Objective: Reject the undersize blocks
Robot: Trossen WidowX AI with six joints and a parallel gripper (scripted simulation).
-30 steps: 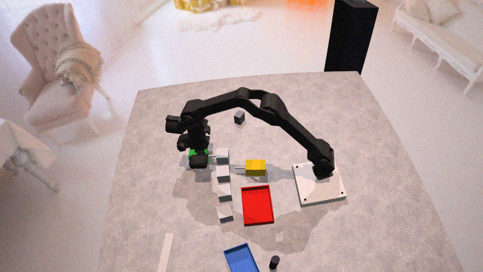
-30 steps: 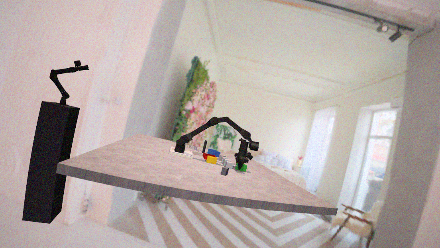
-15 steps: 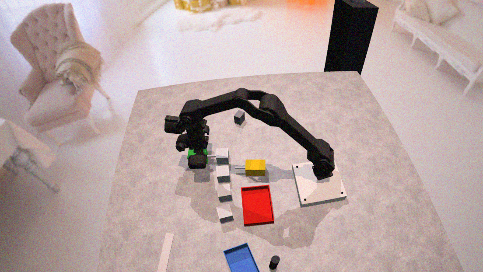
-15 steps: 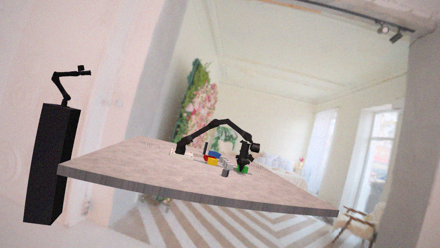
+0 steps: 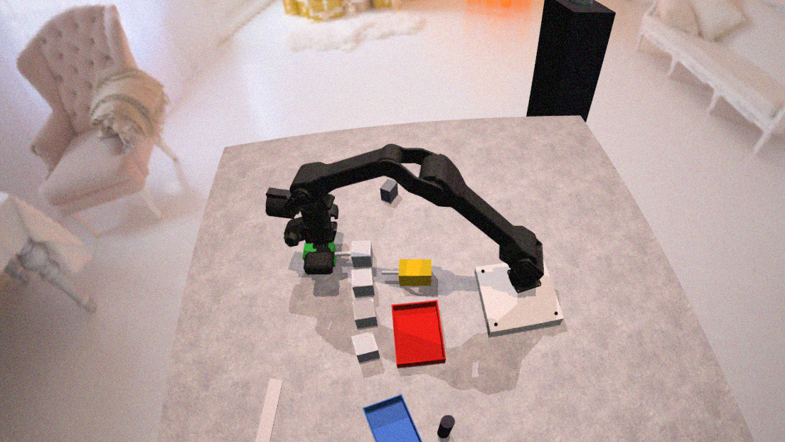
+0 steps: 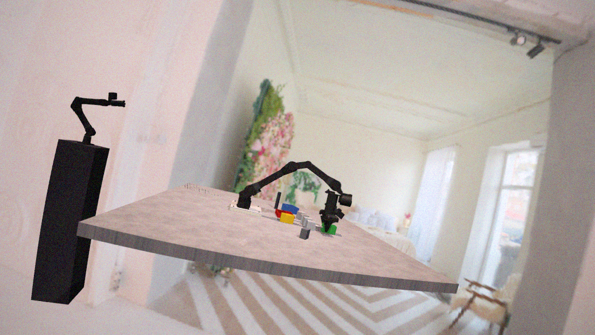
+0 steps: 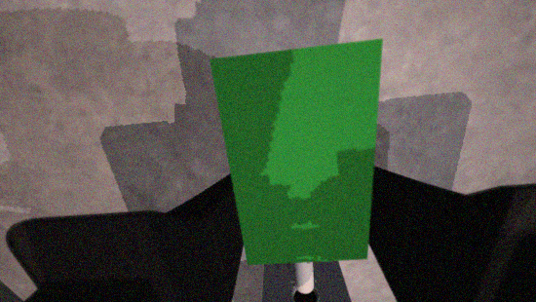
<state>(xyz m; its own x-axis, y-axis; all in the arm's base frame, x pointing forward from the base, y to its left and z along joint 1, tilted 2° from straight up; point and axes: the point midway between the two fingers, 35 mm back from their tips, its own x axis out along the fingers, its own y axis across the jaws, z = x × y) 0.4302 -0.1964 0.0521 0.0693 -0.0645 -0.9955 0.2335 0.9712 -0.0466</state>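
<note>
My gripper (image 5: 320, 251) (image 6: 327, 228) (image 7: 294, 169) is shut on the green GO gauge (image 5: 310, 251) (image 6: 333, 228) (image 7: 312, 122). The gauge's pale pin (image 5: 343, 253) (image 7: 305, 277) points at the farthest block (image 5: 361, 251) (image 7: 331, 287) of the row. In the wrist view its end is at the dark hole; whether it is slightly inside I cannot tell. A length of pin shows between gauge and block. The other steel blocks, the second (image 5: 362, 280), third (image 5: 364, 311) and nearest (image 5: 365, 345), stand in line. The red tray (image 5: 418, 335) (image 6: 278, 213) is empty, beside the row.
A yellow block with a pin (image 5: 414, 270) (image 6: 286, 217) lies between the row and the arm's white base plate (image 5: 494, 307). A dark grey block (image 5: 388, 190) (image 6: 304, 234) stands beyond the row. A blue tray (image 5: 392, 420), black cylinder (image 5: 446, 426) and pale strip (image 5: 269, 408) are at the front.
</note>
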